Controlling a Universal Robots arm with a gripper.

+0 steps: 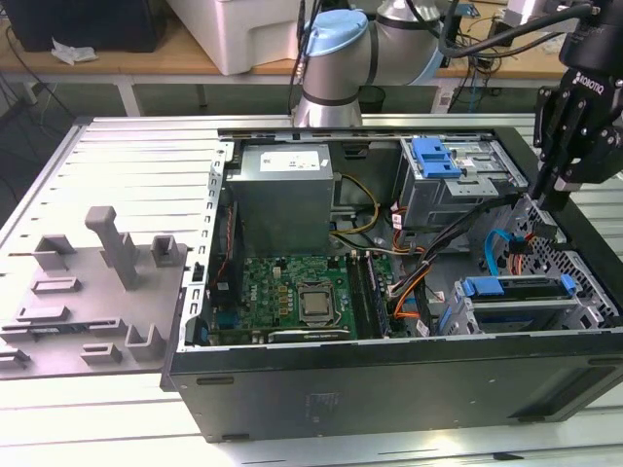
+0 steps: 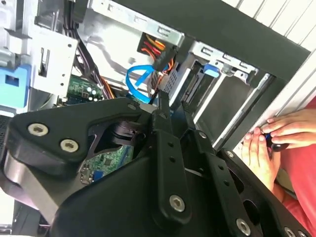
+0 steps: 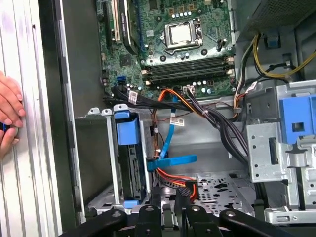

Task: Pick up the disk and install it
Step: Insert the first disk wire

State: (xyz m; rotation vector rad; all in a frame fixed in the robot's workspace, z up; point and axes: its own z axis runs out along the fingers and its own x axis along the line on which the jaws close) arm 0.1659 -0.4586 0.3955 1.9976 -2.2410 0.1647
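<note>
Hovering over the wall of the open computer case point(image 1: 389, 389) on the exterior view's right, the gripper point(image 1: 541, 197) pointed down toward the drive area. Its fingers looked drawn together with a small gap between them, so it seemed to hold something. The case lay on its side on the slatted table point(image 1: 127, 156), most likely so that the arm could reach every part from above. The disk point(image 1: 516, 306) sat near the gripper, below it, in the drive cage at the corner of the case on the exterior view's right, with its blue carrier bracket turned upward. In the first wrist view the disk point(image 3: 128, 136) stood on edge between the metal rails of that cage, which appeared to guide it and hold it straight. Whether it was pushed fully home could not be told. A blue data cable point(image 3: 170, 148) and orange wires ran loose just beside the cage, probably left free for the drive's connectors. A bare blue latch point(image 1: 435, 156) sat on the other cage, beside the grey power supply point(image 1: 282, 185), with the motherboard point(image 1: 292, 297) in front of them. A person's hand point(image 3: 7, 111) rested on the table beside the case, apart from the gripper.
</note>
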